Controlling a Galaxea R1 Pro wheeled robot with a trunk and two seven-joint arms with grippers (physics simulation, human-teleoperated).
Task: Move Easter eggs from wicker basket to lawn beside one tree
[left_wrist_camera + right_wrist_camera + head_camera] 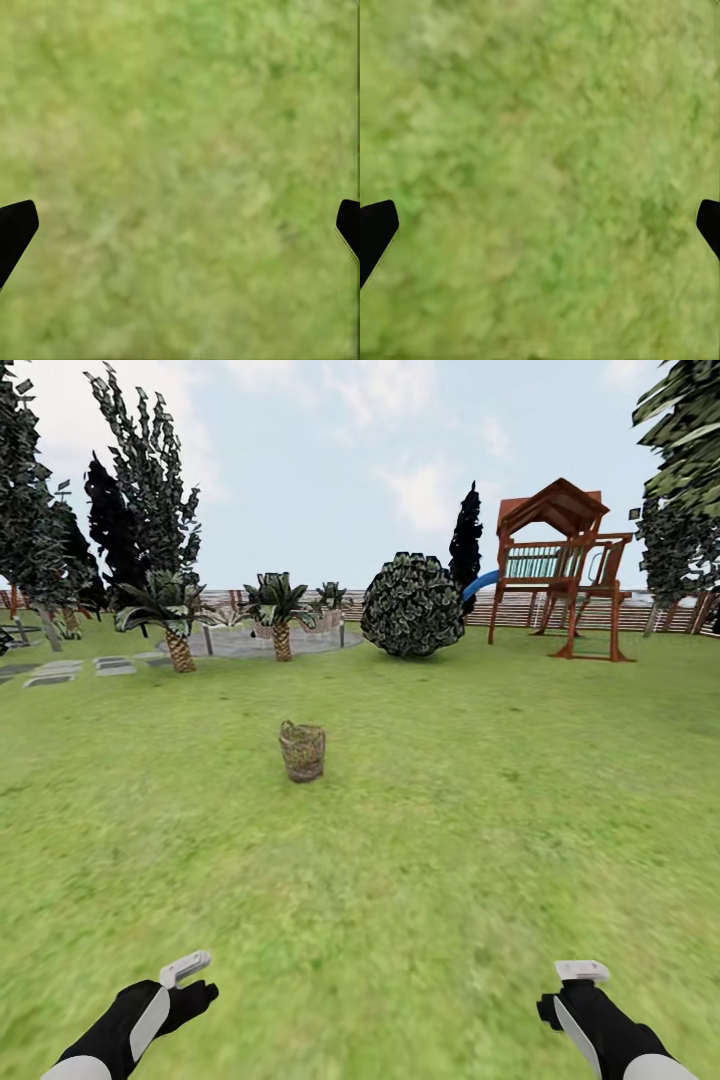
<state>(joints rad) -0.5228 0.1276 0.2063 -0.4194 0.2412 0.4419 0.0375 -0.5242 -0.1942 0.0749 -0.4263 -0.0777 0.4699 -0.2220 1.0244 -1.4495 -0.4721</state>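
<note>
A fenced garden: mown lawn (pixel 450 840), wooden playset (pixel 560 565) with slide, palms, slatted fence (pixel 230 600).

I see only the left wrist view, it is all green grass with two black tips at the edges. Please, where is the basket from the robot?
Observer: In the head view the wicker basket stands upright on the lawn, straight ahead and a little toward the left arm's side, well beyond both arms.

Operator: Can you see the eggs inside it?

Observer: No. The basket is small in the picture and its inside cannot be made out.

Operator: And the right claw, is it holding something?

Observer: The right claw is open over bare grass in its wrist view, with nothing between its fingertips. The left claw looks the same.

Operator: What lies behind the basket?

Observer: A round dark bush, with a wooden playset to its right.
</note>
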